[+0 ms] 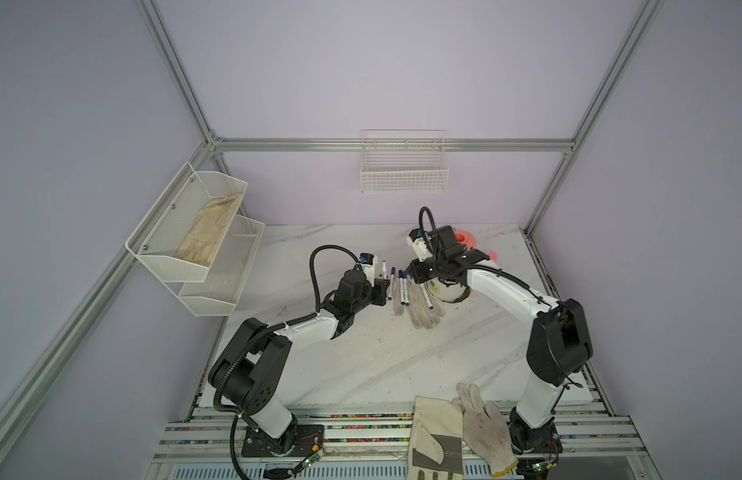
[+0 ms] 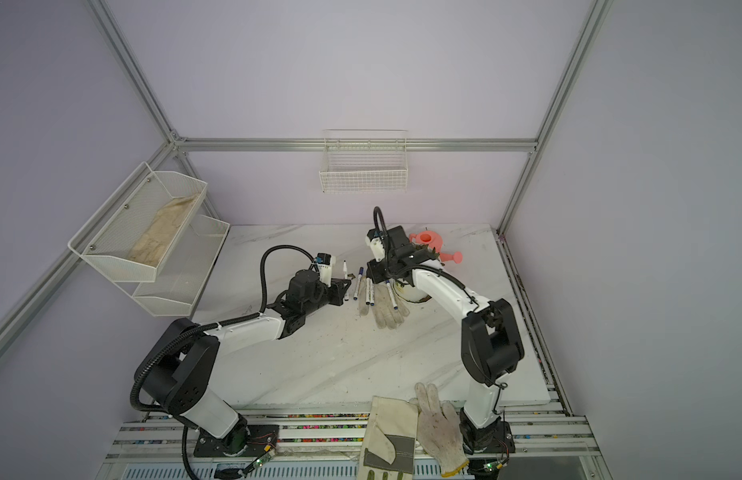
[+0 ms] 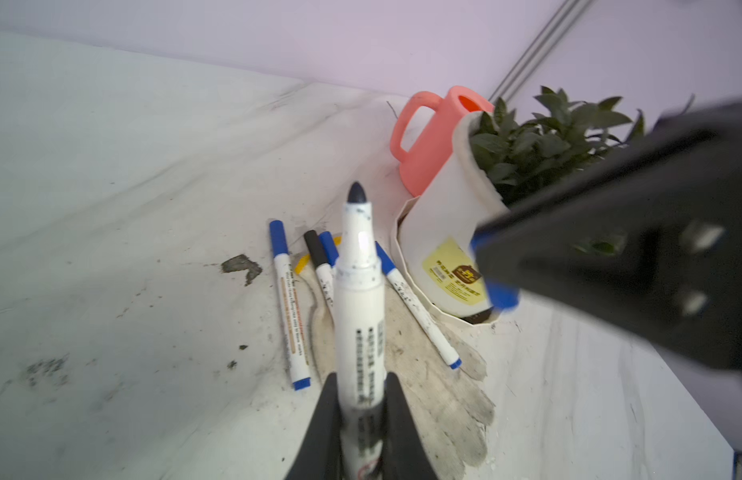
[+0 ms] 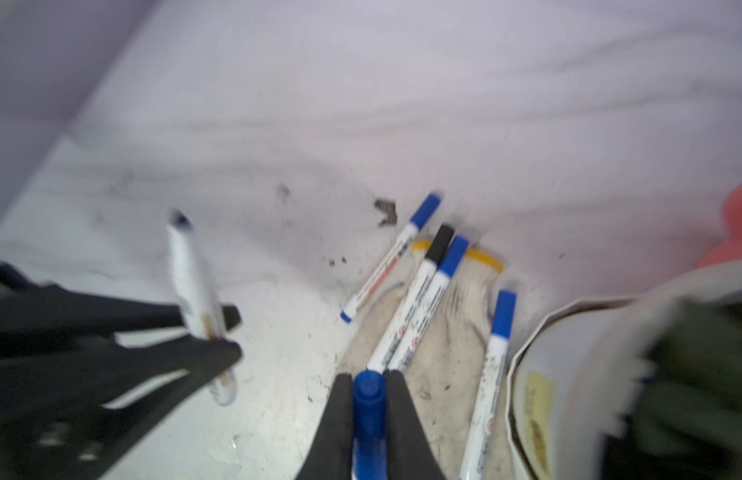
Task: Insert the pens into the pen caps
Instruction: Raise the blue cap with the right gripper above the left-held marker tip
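Left tool [image 3: 361, 380]: jaws closed tight on the lower barrel of the uncapped pen [image 3: 358, 291], which is held clear of the counter [image 1: 361, 353] with its dark tip bare. The barrel carries rows of black print, too blurred for me to read. Right tool [image 4: 369, 382]: jaws pinched onto the blue cap [image 4: 368, 419], also held off the counter. Cap and pen tip are apart, not joined. In a top view my right tool sits at about 2 o'clock from my left tool. Three blue-capped pens [image 3: 292, 324] and one black-capped pen [image 3: 318, 259] lie at 3 o'clock of my left tool. The outermost rests on bare counter, the others across a soiled knitted glove [image 1: 421, 313]. Their barrels show black and orange lettering, which is not legible. At 3 o'clock of the glove stands a white pot [image 3: 440, 232] with a leafy plant. Its yellow label [image 3: 454, 274] bears a brown emblem and small characters I cannot make out. A pink watering can [image 3: 427, 137] stands at 1 o'clock of the pot.
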Robot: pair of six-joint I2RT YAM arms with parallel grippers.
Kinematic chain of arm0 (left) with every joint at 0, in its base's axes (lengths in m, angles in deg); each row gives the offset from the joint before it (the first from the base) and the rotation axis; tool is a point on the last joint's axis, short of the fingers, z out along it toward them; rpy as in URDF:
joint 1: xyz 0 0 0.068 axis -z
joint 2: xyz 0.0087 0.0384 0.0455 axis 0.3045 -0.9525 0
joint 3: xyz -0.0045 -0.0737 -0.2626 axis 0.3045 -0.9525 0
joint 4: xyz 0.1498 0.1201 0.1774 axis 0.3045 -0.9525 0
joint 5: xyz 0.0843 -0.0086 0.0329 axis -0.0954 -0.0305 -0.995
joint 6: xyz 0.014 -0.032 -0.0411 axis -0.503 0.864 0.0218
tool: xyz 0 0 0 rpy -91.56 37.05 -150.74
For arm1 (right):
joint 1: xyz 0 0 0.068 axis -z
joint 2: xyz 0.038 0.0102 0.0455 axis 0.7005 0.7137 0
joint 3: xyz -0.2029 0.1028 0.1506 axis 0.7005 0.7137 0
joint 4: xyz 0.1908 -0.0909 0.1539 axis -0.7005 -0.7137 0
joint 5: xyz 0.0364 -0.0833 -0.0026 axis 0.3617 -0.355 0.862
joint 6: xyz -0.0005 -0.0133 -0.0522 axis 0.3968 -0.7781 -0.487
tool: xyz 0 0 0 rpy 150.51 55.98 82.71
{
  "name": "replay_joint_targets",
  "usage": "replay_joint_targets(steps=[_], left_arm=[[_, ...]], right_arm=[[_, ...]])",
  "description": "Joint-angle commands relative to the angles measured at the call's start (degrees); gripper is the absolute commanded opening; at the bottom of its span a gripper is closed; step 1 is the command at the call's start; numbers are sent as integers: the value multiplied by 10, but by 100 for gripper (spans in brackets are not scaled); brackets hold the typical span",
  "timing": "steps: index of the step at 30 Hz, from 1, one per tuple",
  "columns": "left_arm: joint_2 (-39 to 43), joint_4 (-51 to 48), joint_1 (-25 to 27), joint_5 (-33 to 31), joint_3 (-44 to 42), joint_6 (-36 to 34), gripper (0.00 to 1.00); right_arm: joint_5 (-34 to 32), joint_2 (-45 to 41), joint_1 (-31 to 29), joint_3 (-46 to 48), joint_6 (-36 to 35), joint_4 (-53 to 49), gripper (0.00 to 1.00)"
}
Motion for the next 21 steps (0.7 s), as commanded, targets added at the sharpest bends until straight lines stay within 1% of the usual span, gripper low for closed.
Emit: replay_joint_targets(steps=[1, 6, 9, 21], left_arm=[[13, 46, 22, 56, 25, -56, 0], [7, 47, 41, 72, 37, -78, 0], [8, 51, 45, 66, 37, -79, 0], [13, 71, 47, 52, 25, -79, 0]], right_arm=[[120, -31, 10, 28, 51, 106, 0], [189, -34, 13, 39, 63, 136, 0], [208, -32, 13, 44, 70, 138, 0], [167, -31, 12, 55, 71, 132, 0]])
